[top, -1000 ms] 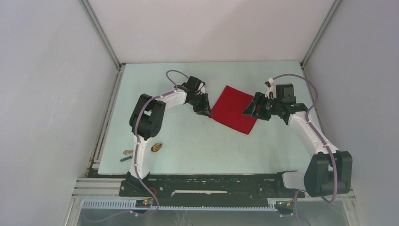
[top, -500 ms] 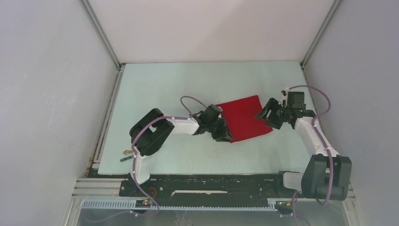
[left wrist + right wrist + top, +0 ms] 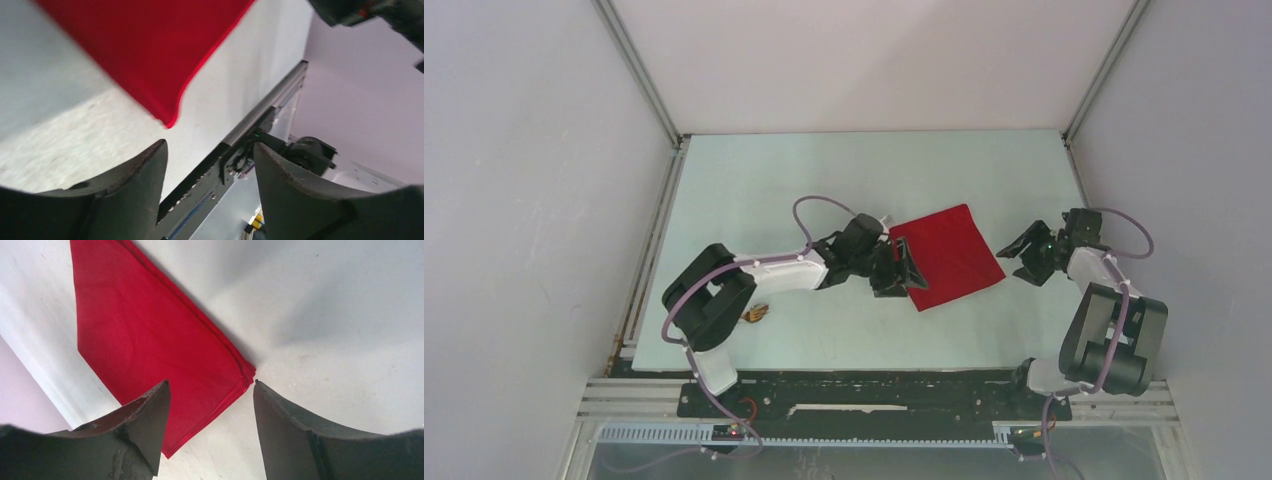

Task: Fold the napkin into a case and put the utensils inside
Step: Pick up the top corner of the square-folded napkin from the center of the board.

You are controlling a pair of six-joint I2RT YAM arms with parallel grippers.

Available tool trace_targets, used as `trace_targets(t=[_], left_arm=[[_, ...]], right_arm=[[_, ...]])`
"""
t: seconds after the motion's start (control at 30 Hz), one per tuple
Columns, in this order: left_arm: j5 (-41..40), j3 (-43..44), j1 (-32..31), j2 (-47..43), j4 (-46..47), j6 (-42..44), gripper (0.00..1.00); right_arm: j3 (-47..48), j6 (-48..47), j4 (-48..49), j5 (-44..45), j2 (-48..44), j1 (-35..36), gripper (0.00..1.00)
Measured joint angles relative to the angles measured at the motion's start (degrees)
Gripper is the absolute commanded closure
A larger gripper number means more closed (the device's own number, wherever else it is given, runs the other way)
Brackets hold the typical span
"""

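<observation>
Currently, the bright red folded cloth napkin [image 3: 949,255] lies flat on the pale green worktop [image 3: 824,180], right of centre, set at an angle so that its corners point roughly toward the two arms. The left hand [image 3: 908,272] is raised above the napkin's near-left edge. In the left wrist view its two dark fingers [image 3: 135,180] stand apart with nothing between them, and a corner of the napkin lies just beyond the fingertips. The left hand is open and holds nothing. The right hand [image 3: 1024,252] sits just beside the napkin's right corner. In the right wrist view its fingers [image 3: 145,415] are spread, and the layered corner of the napkin lies ahead of the gap, not clamped. The right hand is open and empty. A small light-brown wooden utensil [image 3: 756,313] lies on the worktop beside the left arm, well apart from the napkin.
</observation>
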Motion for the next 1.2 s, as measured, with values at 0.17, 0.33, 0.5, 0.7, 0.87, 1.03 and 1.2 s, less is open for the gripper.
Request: trace_targets(t=[0.17, 0.33, 0.5, 0.7, 0.87, 1.03, 1.2], left_arm=[[4.76, 8.17, -0.33, 4.04, 0.7, 2.23, 0.45], [7.85, 12.63, -0.52, 10.34, 1.53, 3.13, 0.49], [9.07, 12.74, -0.57, 14.08, 0.7, 3.34, 0.49], [9.57, 12.63, -0.59, 14.58, 0.46, 3.45, 0.49], [9.81, 12.63, -0.59, 15.32, 0.48, 3.45, 0.49], [9.9, 12.28, -0.59, 16.41, 0.48, 3.45, 0.49], [9.9, 11.69, -0.59, 16.46, 0.48, 3.43, 0.49]], right_arm=[[-1.4, -0.07, 4.15, -3.19, 1.05, -3.41, 0.4], [-1.66, -0.07, 6.93, -5.46, 3.67, -4.0, 0.45], [-2.58, -0.09, 8.31, -6.62, 4.66, -3.98, 0.47], [-3.52, -0.26, 8.44, -6.75, 4.63, -3.32, 0.49], [-3.74, -0.68, 7.76, -6.21, 3.69, -2.29, 0.49], [-3.74, -1.22, 7.72, -6.03, 2.45, -1.46, 0.49], [-3.87, -1.38, 7.72, -5.88, 2.45, -1.42, 0.48]])
